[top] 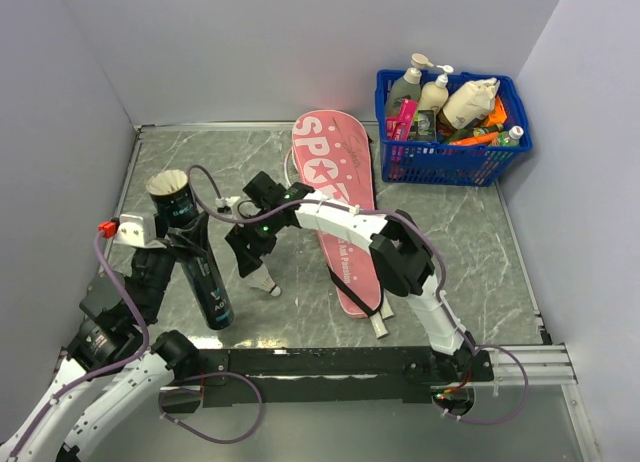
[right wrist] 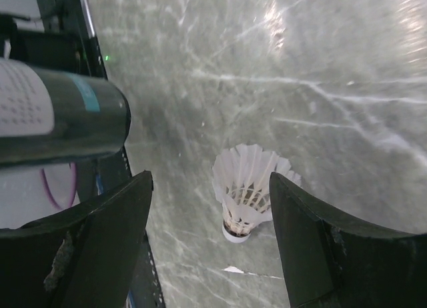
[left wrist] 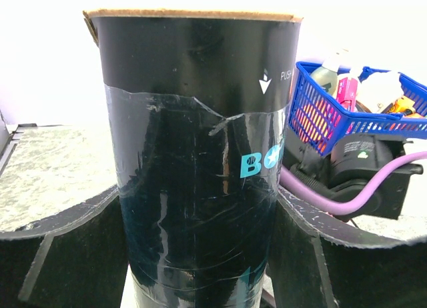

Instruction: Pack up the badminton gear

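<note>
Two grippers are being held over the grey marbled table (top: 470, 242), close to each other. The left gripper (top: 187, 244) is being pressed onto the slim black tube (top: 210, 292) from both sides. In the left wrist view its fingers (left wrist: 60, 255) are lying tight against the tube's wall, so the tube is being pinched near its upper end. The tube is being held tilted, with its open end raised above this gripper and its lower end down by the table on the gripper's near side. Whether that end is touching the table cannot be told.

The right gripper (top: 255, 260) is being held spread, just to the right of the tube. Below and between its fingers (right wrist: 87, 248) a white feather shuttlecock (right wrist: 245, 191) is resting on the table. A gap is showing on each side of it, so nothing is being gripped.

Further to the right of this gripper, the long pink racket cover (top: 335, 207), lettered "SPORT", is lying flat. It is reaching from the far side of the table toward the arm bases. A white racket handle (top: 380, 327) is sticking out at its near end — how many handles are there cannot be told. Well beyond the cover, in the far right corner, a blue basket (top: 450, 162) of bottles is standing.
</note>
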{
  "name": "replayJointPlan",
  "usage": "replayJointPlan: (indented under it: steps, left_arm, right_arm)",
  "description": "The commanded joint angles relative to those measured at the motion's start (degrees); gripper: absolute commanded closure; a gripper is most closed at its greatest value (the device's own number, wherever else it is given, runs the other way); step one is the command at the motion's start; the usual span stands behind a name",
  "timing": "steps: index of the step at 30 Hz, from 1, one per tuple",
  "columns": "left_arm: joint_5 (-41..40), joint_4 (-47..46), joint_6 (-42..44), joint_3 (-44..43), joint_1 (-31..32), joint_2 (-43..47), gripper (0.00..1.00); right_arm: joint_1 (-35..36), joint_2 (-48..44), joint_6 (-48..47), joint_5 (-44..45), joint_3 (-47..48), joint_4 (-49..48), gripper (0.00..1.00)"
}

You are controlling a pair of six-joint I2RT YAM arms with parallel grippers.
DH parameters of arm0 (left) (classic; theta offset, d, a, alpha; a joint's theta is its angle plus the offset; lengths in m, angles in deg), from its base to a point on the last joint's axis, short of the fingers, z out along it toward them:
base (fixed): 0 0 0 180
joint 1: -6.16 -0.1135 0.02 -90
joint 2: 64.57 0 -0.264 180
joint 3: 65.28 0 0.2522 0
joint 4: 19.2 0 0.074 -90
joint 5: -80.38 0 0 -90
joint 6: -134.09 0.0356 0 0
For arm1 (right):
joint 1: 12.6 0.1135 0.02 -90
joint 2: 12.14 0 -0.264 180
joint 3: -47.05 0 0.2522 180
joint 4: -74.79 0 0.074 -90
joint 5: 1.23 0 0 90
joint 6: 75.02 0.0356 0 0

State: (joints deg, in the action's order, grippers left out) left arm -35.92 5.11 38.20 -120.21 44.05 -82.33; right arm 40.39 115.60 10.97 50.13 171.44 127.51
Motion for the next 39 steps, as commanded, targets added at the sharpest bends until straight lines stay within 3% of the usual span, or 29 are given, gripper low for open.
replayJointPlan:
  steps: [1, 8, 28, 31, 34, 39]
  left_arm:
    - [1.52, -4.39, -1.32, -1.64, -0.71, 0.18, 0.99]
    - [1.87, -4.48, -1.40, -1.55, -0.97, 0.09, 0.99]
    - [3.01, -4.13, -1.67, -1.90, -1.41, -0.96, 0.99]
    - [3.28, -4.04, -1.67, -1.90, -1.50, -1.05, 0.99]
    - [3.71, -4.04, -1.93, -1.99, -1.85, -1.31, 0.99]
    - [4.51, -3.78, -2.28, -2.07, -2.12, -2.10, 0.99]
  right_arm:
    - [0.18, 2.16, -4.69, -6.10, 2.84, 2.78, 0.22]
    - [0.27, 4.53, -5.75, -7.60, 3.98, 4.46, 0.22]
    - [-1.14, -3.37, -9.52, -2.24, -6.30, 7.89, 0.25]
    - [-1.49, -4.78, -9.52, -1.89, -7.80, 7.62, 0.30]
    - [-1.40, -5.40, -9.44, -1.71, -8.50, 7.54, 0.43]
    - [-1.40, -6.54, -8.91, -0.83, -9.20, 6.83, 0.58]
